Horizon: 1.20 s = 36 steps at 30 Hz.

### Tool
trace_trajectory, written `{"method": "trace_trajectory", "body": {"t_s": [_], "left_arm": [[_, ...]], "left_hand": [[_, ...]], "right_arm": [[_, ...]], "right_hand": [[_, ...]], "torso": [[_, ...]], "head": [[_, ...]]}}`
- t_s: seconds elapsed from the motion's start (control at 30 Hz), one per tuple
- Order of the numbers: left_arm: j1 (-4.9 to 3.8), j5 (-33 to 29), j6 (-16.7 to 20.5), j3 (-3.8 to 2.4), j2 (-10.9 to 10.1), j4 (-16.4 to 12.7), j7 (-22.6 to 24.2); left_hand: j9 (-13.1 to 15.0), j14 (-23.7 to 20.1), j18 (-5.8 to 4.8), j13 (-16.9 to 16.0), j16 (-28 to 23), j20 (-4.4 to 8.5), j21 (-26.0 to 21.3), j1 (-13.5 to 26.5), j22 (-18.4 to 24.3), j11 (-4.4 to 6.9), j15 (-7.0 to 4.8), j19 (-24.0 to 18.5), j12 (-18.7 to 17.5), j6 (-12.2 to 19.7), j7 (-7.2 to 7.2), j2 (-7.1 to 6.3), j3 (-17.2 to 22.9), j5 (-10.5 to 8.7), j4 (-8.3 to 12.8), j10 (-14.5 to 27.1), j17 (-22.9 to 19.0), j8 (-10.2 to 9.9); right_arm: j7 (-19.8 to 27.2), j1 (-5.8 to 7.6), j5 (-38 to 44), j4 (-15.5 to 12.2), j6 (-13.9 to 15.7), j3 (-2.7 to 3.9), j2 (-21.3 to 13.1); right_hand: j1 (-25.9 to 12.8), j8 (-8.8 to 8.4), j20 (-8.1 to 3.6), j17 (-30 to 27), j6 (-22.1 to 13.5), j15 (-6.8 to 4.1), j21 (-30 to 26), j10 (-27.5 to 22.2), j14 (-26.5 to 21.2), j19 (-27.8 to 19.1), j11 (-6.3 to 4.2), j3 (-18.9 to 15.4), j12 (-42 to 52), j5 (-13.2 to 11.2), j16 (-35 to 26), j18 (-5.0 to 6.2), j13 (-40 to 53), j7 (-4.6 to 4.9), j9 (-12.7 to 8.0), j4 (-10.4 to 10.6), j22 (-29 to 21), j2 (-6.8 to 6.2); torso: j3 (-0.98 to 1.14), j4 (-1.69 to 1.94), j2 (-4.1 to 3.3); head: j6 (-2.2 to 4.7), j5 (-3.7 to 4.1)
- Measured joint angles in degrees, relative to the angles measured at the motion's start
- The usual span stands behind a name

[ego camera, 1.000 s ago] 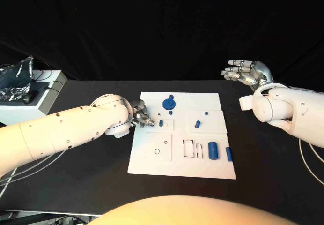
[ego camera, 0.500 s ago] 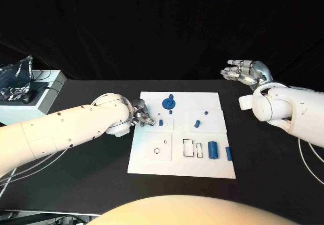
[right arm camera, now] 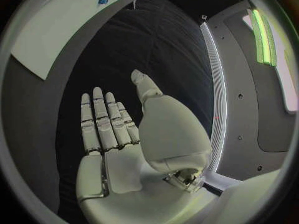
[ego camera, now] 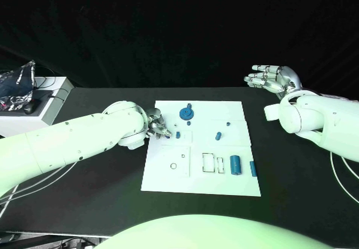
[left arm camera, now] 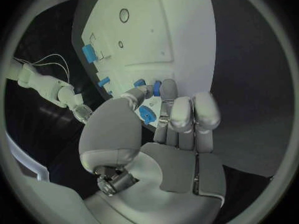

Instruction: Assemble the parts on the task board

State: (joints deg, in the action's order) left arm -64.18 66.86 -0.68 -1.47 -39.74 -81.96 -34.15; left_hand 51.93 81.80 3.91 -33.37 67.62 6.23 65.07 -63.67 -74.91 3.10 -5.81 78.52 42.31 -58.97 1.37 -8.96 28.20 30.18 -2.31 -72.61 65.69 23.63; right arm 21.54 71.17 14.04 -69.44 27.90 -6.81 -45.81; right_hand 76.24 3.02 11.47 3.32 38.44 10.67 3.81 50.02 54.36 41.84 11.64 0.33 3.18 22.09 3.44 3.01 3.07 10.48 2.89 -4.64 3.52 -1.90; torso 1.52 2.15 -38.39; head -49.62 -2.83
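- The task board (ego camera: 168,184) is a white plate lying flat in the middle of the black table (ego camera: 90,197)
- The left hand (ego camera: 159,127) sits over the left edge of the board, near the board's far half
- In the left wrist view the left hand (left arm camera: 177,117) has its fingers (left arm camera: 206,112) bent in, side by side, and the thumb reaches toward them
- A small blue peg (left arm camera: 157,88) sits right at the tips of the thumb and a finger; I cannot tell for sure if the hand pinches it or just touches it
- In the head view that small blue peg (ego camera: 178,135) is at the left hand's fingertips, just left of another peg on a raised square of the board
- A round blue part (ego camera: 186,113) with a knob lies on the far part of the board, near the left hand
- Another little blue part (ego camera: 218,137) sits near the middle of the board, to the right of the peg
- A blue cylinder (ego camera: 235,165) lies on the right side of the board, and a thin blue bar (ego camera: 253,169) lies just beside it, closer to the edge
- Two empty box-shaped slots (ego camera: 213,163) are between the cylinder and a small round hole (ego camera: 174,166)
- The right hand (ego camera: 273,79) is up in the air, well apart from the board, past its far right corner
- The right hand (right arm camera: 118,134) is wide, fingers straight and apart, and it holds nothing
- A white box (ego camera: 33,106) with wires stands at the far left of the table
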Motion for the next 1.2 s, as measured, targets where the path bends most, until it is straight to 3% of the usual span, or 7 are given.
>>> {"method": "trace_trajectory", "body": {"t_s": [0.53,0.57,0.63,0.83,1.2], "left_arm": [[-0.06,-0.69,-0.06,0.02,0.07,0.26,-0.06],[-0.06,-0.72,-0.05,0.02,0.07,0.27,-0.06],[-0.04,-0.79,-0.05,0.07,0.09,0.27,-0.06],[0.01,-0.90,-0.02,0.10,0.12,0.28,-0.06],[0.04,-1.07,0.11,0.13,0.15,0.41,-0.10]], "left_hand": [[-1.14,0.00,0.00,-0.07,0.00,0.00,-0.01,0.55,0.00,0.27,0.00,0.00,0.01,-0.88,-1.30,0.56,-2.29,-0.23,2.29,-0.20,0.47,-0.58],[-1.52,0.00,0.00,-0.27,0.00,0.00,-0.22,1.00,0.00,0.28,0.00,0.00,0.30,-1.08,-1.51,1.01,-3.74,-0.42,3.11,-0.21,0.47,-0.71],[-1.80,-0.01,0.00,-0.31,0.00,0.00,-0.22,0.35,0.00,0.41,-0.01,0.00,0.34,-1.35,-1.77,1.67,-6.72,-0.43,2.62,-0.29,0.47,-0.92],[-2.03,-0.01,0.00,-0.31,0.00,0.00,-0.44,-1.74,0.00,0.42,-0.01,0.00,0.34,-1.55,-1.97,3.27,-10.85,-0.53,0.19,-0.29,0.51,-0.92],[-2.10,-0.01,0.00,-0.31,0.00,0.00,-0.67,-2.76,0.00,0.64,-0.01,0.00,0.62,-2.07,-2.07,3.81,-15.58,-0.53,-2.04,-0.07,0.50,-0.91]], "right_arm": [[-0.01,-0.07,0.02,-0.04,-0.09,0.00,-0.07],[-0.01,-0.07,0.02,-0.04,-0.09,0.00,-0.07],[-0.01,-0.07,0.02,-0.04,-0.09,0.00,-0.09],[-0.01,-0.08,0.05,0.02,-0.10,0.00,-0.09],[0.00,-0.09,0.06,-0.22,-0.10,0.00,-0.14]], "right_hand": [[0.00,0.00,0.20,0.01,0.00,-0.02,0.00,-0.62,-0.43,-0.21,0.01,0.00,0.00,0.23,0.00,0.00,0.00,0.00,-0.05,0.00,0.00,0.00],[0.00,0.00,0.21,0.01,0.00,-0.02,0.00,-0.62,-0.43,-0.21,0.01,0.00,0.00,0.23,0.00,0.00,0.00,0.00,-0.05,0.00,0.00,0.00],[0.00,0.00,0.20,0.01,0.00,-0.02,0.00,-0.62,-0.43,-0.21,0.01,0.01,0.00,0.23,0.00,0.00,0.00,0.00,-0.05,-0.01,0.00,0.00],[0.00,0.00,-0.01,0.01,-0.16,-0.02,0.00,-0.61,-0.42,-0.42,0.01,0.01,0.00,0.23,0.00,0.01,0.00,0.16,-0.05,-0.01,-0.05,0.00],[0.00,0.00,0.22,0.01,-0.37,-0.11,0.00,-0.61,-0.92,-0.64,0.01,0.01,0.00,0.23,0.00,0.02,-0.05,-0.04,-0.05,-0.01,-0.05,0.00]], "torso": [[-0.08,0.04,0.05],[-0.08,0.04,0.05],[-0.08,0.04,0.04],[-0.09,0.04,0.04],[-0.12,0.04,0.04]], "head": [[-0.19,-0.02],[-0.19,-0.02],[-0.21,-0.02],[-0.24,0.04],[-0.23,0.05]]}}
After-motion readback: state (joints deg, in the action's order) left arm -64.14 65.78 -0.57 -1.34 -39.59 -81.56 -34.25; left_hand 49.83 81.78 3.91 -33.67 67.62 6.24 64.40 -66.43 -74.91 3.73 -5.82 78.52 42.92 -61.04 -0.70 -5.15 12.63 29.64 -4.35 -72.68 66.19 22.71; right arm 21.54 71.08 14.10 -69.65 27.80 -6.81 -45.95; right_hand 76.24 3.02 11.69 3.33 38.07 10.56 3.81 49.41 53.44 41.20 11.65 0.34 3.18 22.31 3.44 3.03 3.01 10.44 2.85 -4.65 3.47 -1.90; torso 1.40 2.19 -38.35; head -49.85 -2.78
